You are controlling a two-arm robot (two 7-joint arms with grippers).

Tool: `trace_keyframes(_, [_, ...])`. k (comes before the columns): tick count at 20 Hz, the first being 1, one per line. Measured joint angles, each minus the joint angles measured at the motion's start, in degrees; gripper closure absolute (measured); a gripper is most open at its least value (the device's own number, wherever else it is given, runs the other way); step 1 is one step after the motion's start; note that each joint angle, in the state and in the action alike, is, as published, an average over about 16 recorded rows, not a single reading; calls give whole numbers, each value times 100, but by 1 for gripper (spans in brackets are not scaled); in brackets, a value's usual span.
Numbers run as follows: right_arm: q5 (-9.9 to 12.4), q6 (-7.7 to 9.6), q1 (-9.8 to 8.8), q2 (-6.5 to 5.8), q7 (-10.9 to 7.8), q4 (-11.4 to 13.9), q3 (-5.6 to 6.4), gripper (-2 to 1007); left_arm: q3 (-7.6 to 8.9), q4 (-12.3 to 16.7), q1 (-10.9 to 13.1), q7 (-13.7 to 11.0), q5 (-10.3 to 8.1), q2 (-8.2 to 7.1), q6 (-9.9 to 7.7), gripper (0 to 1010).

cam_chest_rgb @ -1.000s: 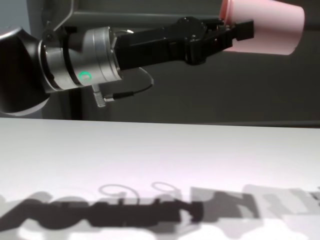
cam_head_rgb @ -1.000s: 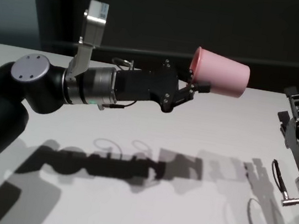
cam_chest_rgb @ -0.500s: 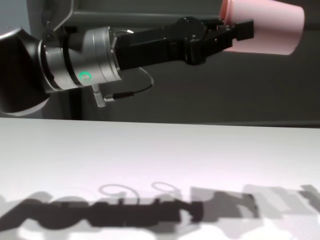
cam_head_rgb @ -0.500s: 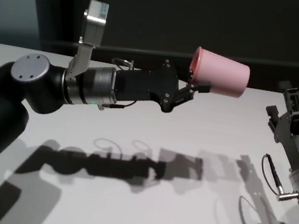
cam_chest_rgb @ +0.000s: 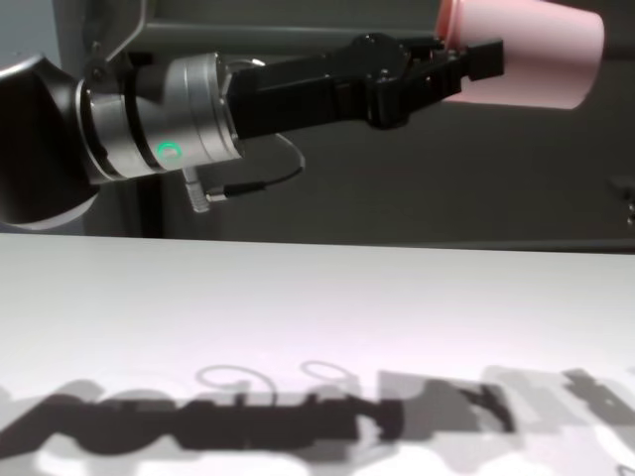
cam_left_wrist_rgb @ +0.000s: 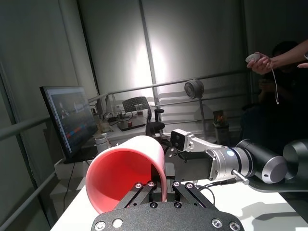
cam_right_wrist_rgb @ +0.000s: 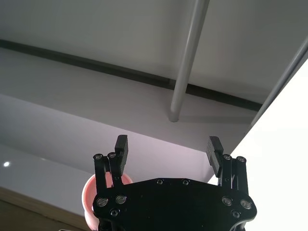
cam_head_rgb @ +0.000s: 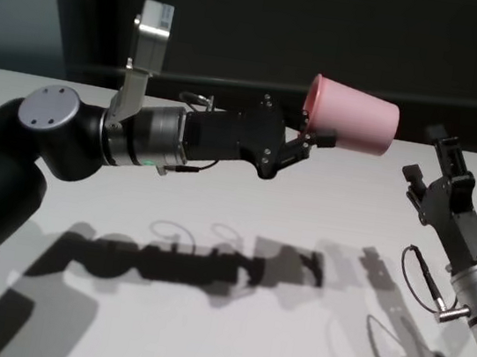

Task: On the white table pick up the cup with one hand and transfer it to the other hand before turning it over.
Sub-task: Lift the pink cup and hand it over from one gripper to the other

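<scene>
High above the wide matte white table [cam_head_rgb: 227,319], the left gripper [cam_head_rgb: 308,138], a black two-finger tool on a silver-grey arm with a green light ring, is clamped on the rim of the small pale-pink plastic cup [cam_head_rgb: 354,116]. One finger sits inside the mouth and one outside, as the left wrist view shows [cam_left_wrist_rgb: 126,178]. The cup lies on its side in the air, mouth toward the left arm and narrow flat base pointing to the robot's right.

Over the last second the cup and left gripper have not moved, while the right gripper [cam_head_rgb: 431,168], the matching black one, has risen and swung in from the right edge toward the cup. That suggests the handover approach is under way and the pickup done. The right jaws stand spread wide, holding nothing [cam_right_wrist_rgb: 167,150]. The cup's base is near them but still apart, off to one side in the right wrist view [cam_right_wrist_rgb: 103,192].
</scene>
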State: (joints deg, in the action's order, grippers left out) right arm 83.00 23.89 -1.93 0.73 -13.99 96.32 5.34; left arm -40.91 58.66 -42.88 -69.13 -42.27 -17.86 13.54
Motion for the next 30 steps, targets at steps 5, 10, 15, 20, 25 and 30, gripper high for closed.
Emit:
trace_keyframes(5, [313,188,-3,-35,-150,-7,-35,3,0,0,0,0,0,0,0,956])
trace_keyframes(10, [563,319,-17,-53,-290,-10,-84,3,0,0,0,0,0,0,0,956])
trace_keyframes(15, [711,369,-31,-64,-378,-14,-155,3,0,0,0,0,0,0,0,956])
trace_keyframes(20, [787,363,-32,-82,-419,-33,-251,3,0,0,0,0,0,0,0,956])
trace_keyframes(25, [887,364,-20,-99,-453,-59,-341,3,0,0,0,0,0,0,0,956])
trace_keyframes(30, [990,375,-4,-122,-488,-82,-432,3,0,0,0,0,0,0,0,956])
